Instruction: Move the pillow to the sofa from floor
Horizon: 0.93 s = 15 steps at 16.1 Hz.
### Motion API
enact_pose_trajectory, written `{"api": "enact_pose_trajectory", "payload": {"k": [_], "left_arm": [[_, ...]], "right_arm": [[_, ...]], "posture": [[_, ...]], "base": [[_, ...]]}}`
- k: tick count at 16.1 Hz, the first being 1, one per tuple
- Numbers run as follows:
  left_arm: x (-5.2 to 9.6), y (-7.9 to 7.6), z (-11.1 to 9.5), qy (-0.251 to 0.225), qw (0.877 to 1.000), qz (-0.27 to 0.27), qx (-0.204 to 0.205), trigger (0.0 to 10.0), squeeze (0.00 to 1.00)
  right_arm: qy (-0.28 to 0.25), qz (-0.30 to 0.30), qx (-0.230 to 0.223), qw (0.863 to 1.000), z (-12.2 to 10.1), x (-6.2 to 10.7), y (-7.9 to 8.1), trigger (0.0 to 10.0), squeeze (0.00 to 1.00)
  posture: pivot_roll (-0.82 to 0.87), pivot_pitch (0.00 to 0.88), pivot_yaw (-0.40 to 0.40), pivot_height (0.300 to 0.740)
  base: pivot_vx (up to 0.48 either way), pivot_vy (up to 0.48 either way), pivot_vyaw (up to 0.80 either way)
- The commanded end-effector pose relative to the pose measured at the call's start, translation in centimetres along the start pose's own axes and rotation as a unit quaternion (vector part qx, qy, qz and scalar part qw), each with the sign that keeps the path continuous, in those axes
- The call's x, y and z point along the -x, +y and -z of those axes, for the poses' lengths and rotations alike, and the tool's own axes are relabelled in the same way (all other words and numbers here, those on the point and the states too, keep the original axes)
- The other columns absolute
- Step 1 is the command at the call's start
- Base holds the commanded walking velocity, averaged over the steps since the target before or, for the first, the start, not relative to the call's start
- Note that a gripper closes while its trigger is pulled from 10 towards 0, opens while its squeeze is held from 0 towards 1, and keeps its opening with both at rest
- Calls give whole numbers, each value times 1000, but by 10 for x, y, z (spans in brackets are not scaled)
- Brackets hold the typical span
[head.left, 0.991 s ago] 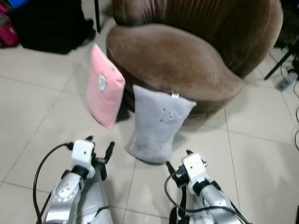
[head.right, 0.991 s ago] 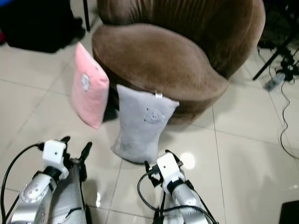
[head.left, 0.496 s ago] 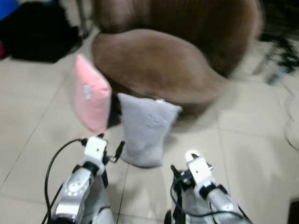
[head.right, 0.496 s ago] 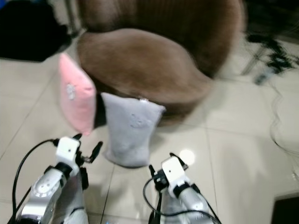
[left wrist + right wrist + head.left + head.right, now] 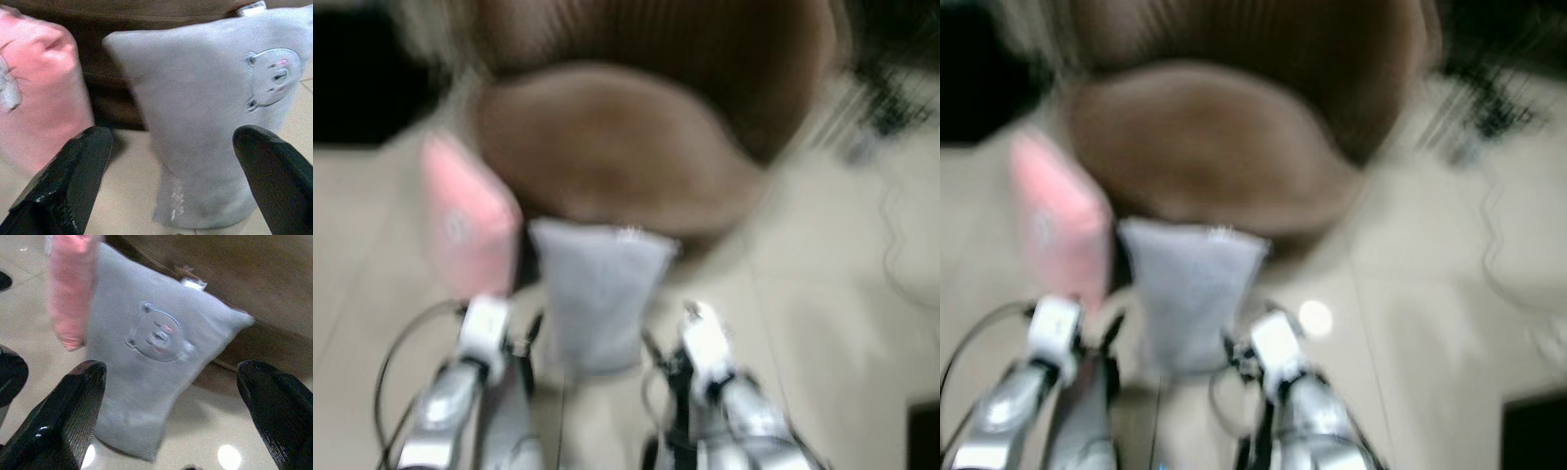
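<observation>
Grey pillow (image 5: 215, 127) stands between the spread-fingered left hand (image 5: 171, 161) and right hand (image 5: 171, 396), leaning against the sofa (image 5: 626, 147)

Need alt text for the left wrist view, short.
A grey pillow with a stitched bear face stands on the tiled floor against the brown sofa, framed between the open left pincer's two black fingers. A pink pillow leans beside it.
</observation>
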State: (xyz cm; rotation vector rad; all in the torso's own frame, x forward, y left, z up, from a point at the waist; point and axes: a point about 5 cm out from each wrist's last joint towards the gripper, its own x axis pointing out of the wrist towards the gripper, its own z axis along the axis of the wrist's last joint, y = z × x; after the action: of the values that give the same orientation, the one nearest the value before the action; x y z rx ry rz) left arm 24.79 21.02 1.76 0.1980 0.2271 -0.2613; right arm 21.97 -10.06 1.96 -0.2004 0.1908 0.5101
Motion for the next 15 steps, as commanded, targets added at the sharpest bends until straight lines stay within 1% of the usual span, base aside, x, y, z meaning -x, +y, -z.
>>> {"api": "enact_pose_trajectory", "payload": {"k": [1,4,5,6,7,9,10,13,15], "left_arm": [[-4,-14,-2,-9,1000,21,-5,10000,0],[-5,-13,-3,-11,1000,13,-8,10000,0],[-5,-10,-3,-12,1000,5,-8,10000,0],[-5,-10,-4,-16,1000,3,-6,10000,0],[-6,-8,-6,-20,1000,-2,0,10000,0],[-6,-9,-6,-23,1000,-3,0,10000,0],[-6,-7,-7,-25,1000,-8,9,10000,0],[-7,-6,-6,-19,1000,-13,5,10000,0],[-7,-8,-5,-10,1000,-4,-8,10000,0]], "right_arm": [[30,16,-3,999,9,10,-10,10000,0],[20,14,-2,1000,-4,11,-9,10000,0],[15,15,-2,1000,-12,13,-7,10000,0],[15,15,-2,1000,-14,14,-6,10000,0],[15,14,-2,1000,-17,15,-5,10000,0],[20,13,-2,1000,-16,16,-6,10000,0],[25,13,-4,1000,-14,16,-6,10000,0],[33,12,-6,999,-16,18,-6,10000,0],[37,12,-7,999,-17,20,-5,10000,0]], "posture": [[58,186,-105,437],[62,181,-104,437],[64,176,-104,437],[65,173,-104,437],[67,172,-105,437],[67,171,-106,437],[68,172,-106,437],[68,173,-107,437],[65,178,-105,437]], "base": [[439,0,0],[0,0,0],[0,0,0],[0,0,0],[0,446,0],[0,450,0],[0,446,0],[0,450,0],[321,358,0]]}}
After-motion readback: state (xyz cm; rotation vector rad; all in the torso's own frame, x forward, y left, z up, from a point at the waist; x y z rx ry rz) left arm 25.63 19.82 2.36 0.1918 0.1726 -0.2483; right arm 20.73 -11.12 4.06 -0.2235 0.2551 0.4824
